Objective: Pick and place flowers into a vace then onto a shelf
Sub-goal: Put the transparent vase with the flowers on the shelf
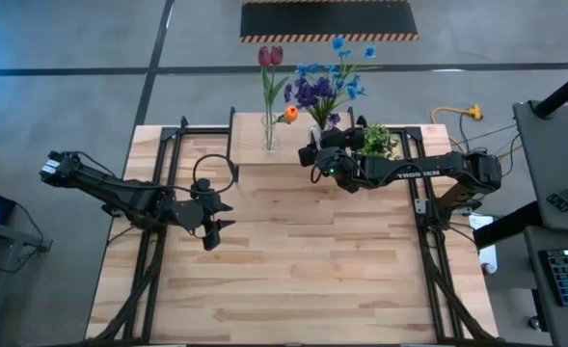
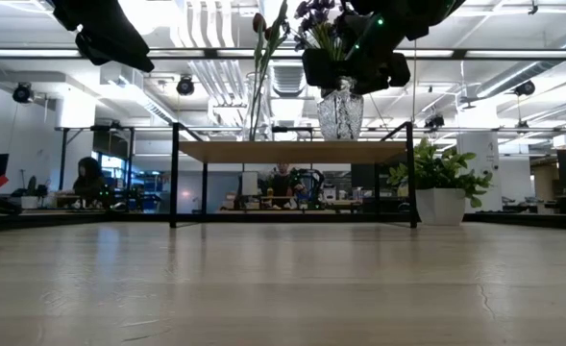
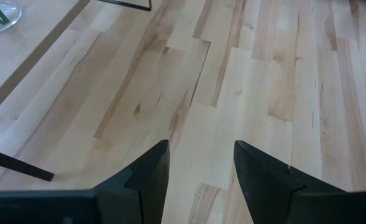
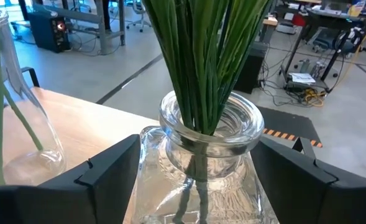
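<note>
While right pincer [image 4: 195, 180] clamps vase [image 4: 204, 155] of flowers [image 1: 327, 87] on shelf [image 2: 292, 151], left pincer [image 3: 201, 168] apart.

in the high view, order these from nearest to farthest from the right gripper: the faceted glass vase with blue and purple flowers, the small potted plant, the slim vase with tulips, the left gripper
1. The faceted glass vase, between the fingers of the right gripper, on the shelf.
2. The small potted plant and the slim vase with tulips, one on either side, too close to call.
3. The left gripper, out over the bare table.
</note>
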Robot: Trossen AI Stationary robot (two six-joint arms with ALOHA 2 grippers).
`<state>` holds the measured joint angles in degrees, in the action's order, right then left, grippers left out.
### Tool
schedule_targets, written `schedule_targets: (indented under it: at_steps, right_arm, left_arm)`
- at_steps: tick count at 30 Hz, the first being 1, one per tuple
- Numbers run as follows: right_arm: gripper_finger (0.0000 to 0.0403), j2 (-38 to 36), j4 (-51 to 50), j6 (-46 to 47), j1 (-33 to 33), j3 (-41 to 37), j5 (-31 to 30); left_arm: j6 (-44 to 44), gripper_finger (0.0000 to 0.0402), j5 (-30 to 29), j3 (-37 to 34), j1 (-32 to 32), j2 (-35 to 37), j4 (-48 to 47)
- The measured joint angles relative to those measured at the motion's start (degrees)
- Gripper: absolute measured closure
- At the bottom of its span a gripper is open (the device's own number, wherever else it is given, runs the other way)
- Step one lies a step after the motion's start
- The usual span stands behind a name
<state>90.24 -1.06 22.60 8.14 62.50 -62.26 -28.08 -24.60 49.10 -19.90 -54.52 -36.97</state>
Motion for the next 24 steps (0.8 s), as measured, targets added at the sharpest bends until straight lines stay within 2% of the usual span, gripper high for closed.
schedule_targets:
  at_steps: [6,18,24]
  right_arm:
    - [0.0111,0.0,0.1,-0.4,0.0,0.0,-0.1]
    - [0.0084,0.0,0.3,-0.6,0.0,0.0,-0.3]
    - [0.0087,0.0,0.3,-0.8,0.0,0.0,-0.3]
  left_arm:
    - [0.0,0.0238,-0.4,0.0,0.0,0.0,0.0]
    - [0.0,0.0238,-1.0,0.0,0.0,0.0,0.0]
    - [0.0,0.0238,-1.0,0.0,0.0,0.0,0.0]
